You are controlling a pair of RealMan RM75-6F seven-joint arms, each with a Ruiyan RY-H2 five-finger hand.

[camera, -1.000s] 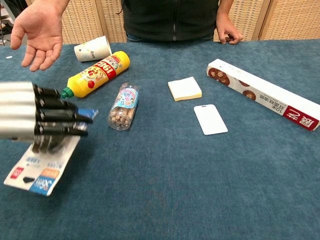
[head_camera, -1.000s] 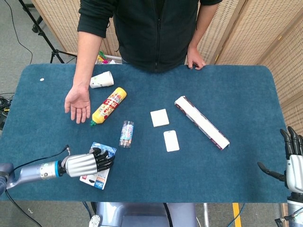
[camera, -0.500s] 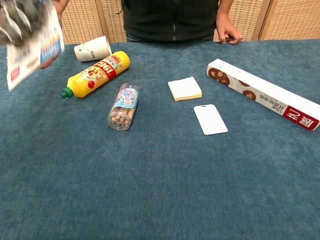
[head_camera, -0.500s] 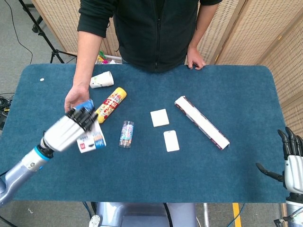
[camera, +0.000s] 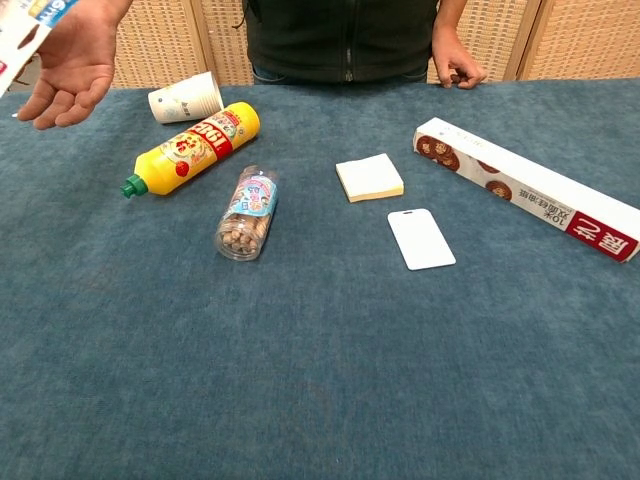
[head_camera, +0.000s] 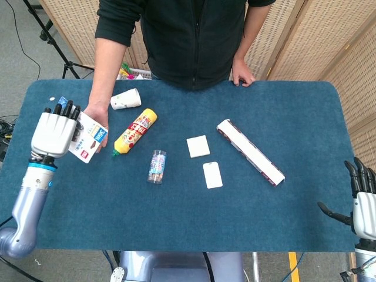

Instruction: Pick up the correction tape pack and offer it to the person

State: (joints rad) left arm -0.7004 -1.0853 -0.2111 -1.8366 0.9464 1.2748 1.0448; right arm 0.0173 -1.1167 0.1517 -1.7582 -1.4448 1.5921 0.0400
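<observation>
My left hand (head_camera: 54, 133) holds the correction tape pack (head_camera: 88, 138), a white card with blue and red print, lifted off the table at the far left. The pack overlaps the person's open palm (head_camera: 95, 119) in the head view. In the chest view only a corner of the pack (camera: 22, 30) shows at the top left edge, beside the person's hand (camera: 70, 70). My right hand (head_camera: 363, 200) hangs open off the table's right front corner, holding nothing.
On the blue table lie a tipped paper cup (head_camera: 126, 99), a yellow bottle (head_camera: 135, 131), a clear jar (head_camera: 156, 167), a sticky-note pad (head_camera: 198, 146), a white card (head_camera: 212, 175) and a long box (head_camera: 250, 151). The person stands at the far edge.
My left hand has lifted the pack from the table's front left and carried it up and leftward to the person's open palm. The right hand has stayed put.
</observation>
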